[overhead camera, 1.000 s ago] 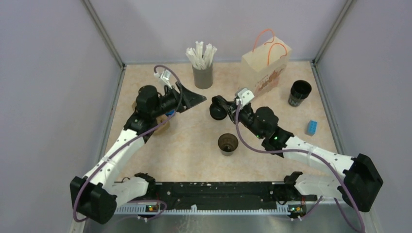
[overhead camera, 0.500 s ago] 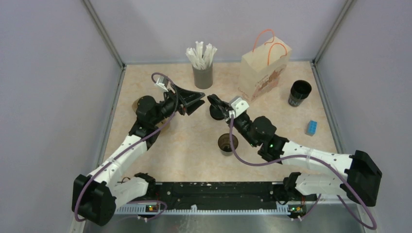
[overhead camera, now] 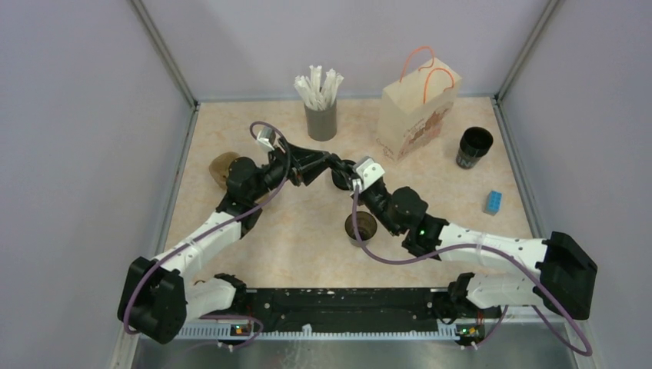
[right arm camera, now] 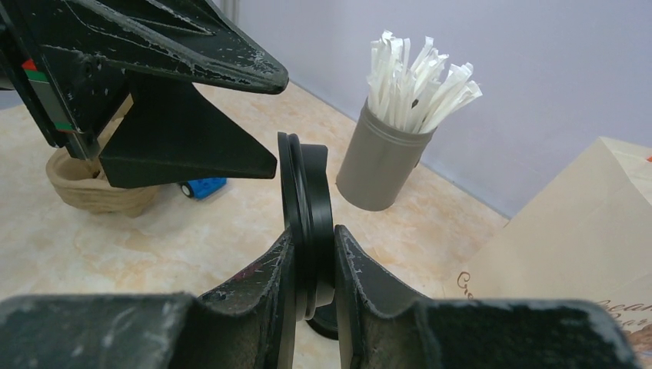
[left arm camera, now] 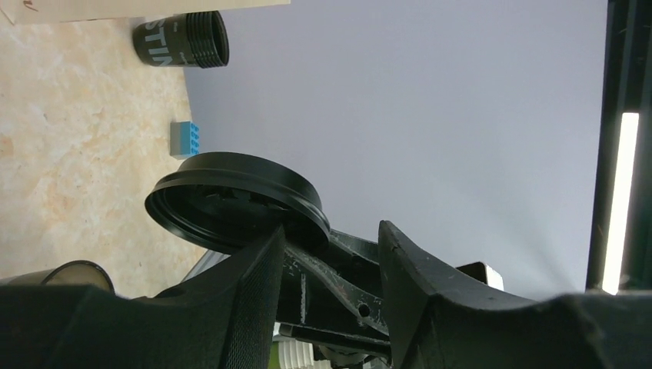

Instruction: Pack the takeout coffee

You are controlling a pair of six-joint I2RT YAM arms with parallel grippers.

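From above it was hard to read: both grippers sat tip to tip in one dark knot at mid-frame. The right wrist view settled it. The right gripper [right arm camera: 313,234] pinched the lid [right arm camera: 307,192] upright on its edge. The left gripper [left arm camera: 330,228] had its jaws apart and gripped nothing, one tip just beside the rim. The cup [overhead camera: 360,227] stood open at lower centre, contents too dark to tell, well apart from the bag [overhead camera: 415,115] and the walls. Straws filled the holder [right arm camera: 380,165], and the bag's inside was hidden.

Surface [overhead camera: 300,231] is beige, kinda marbled. Lid [right arm camera: 307,201] black, cup [overhead camera: 471,150] black with pale lettering, straw holder [overhead camera: 321,123] grey, straws [overhead camera: 317,86] white, orange-handled tan bag [overhead camera: 411,111], little brick [overhead camera: 493,202] blue.
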